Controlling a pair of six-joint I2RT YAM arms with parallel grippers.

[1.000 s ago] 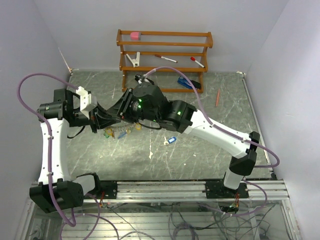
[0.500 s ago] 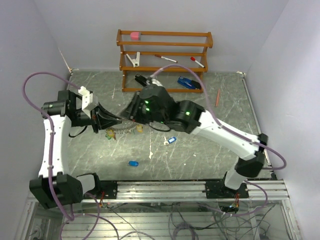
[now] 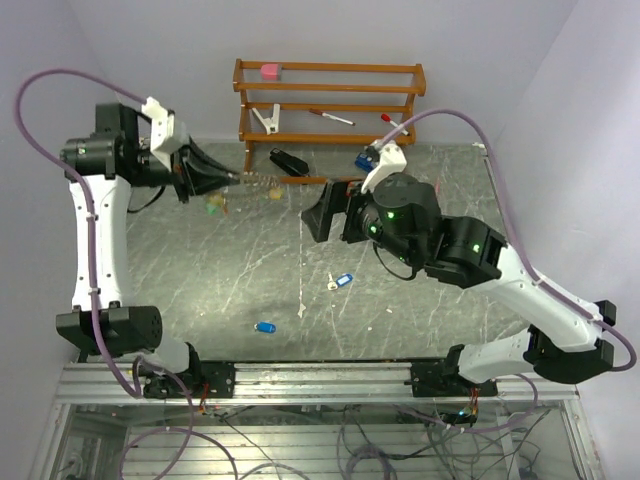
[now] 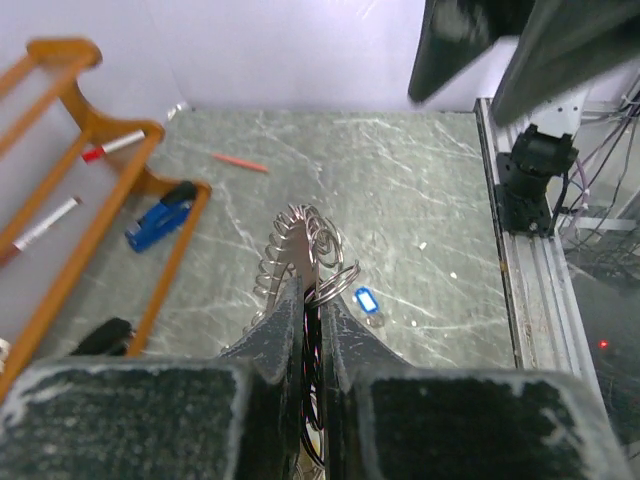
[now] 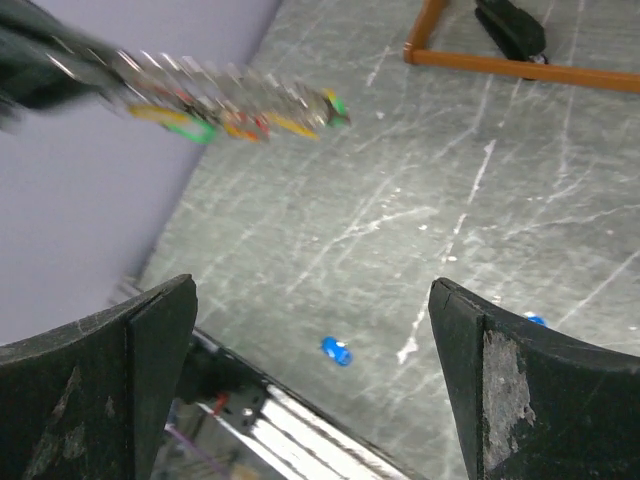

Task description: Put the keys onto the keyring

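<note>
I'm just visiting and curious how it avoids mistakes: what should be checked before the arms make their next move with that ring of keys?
1. Left tool shut on ring: ok.
2. Right tool open and empty: ok.
3. The two tools apart, not touching: ok.
4. All keys on ring: not ok; blue key and second blue key lie on table.
5. Ring's opening visible: cannot tell; the ring is blurred in the right wrist view.
</note>
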